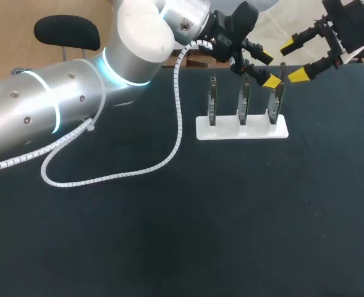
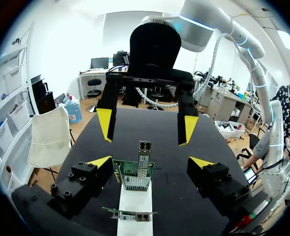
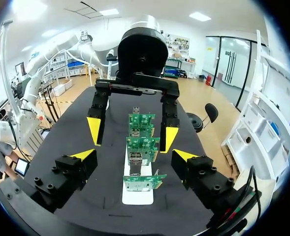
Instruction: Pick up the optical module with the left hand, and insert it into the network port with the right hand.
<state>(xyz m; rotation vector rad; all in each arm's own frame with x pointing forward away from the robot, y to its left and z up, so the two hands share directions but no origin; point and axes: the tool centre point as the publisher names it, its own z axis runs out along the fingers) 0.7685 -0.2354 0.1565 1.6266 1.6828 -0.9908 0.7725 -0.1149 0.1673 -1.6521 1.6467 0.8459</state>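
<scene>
A silver optical module stands upright in the port cage of a green network card, one of three cards on a white stand. My left gripper is open, its yellow tips apart on either side of that card and touching nothing. Facing it from across the stand, my right gripper is also open and holds nothing. In the head view the left gripper hangs above the rightmost card, and the right gripper is just right of it. The right wrist view shows the cards in a row.
A white coiled cable from my left arm lies in a loop on the black table, left of the stand. The big left arm link reaches over the table's back left.
</scene>
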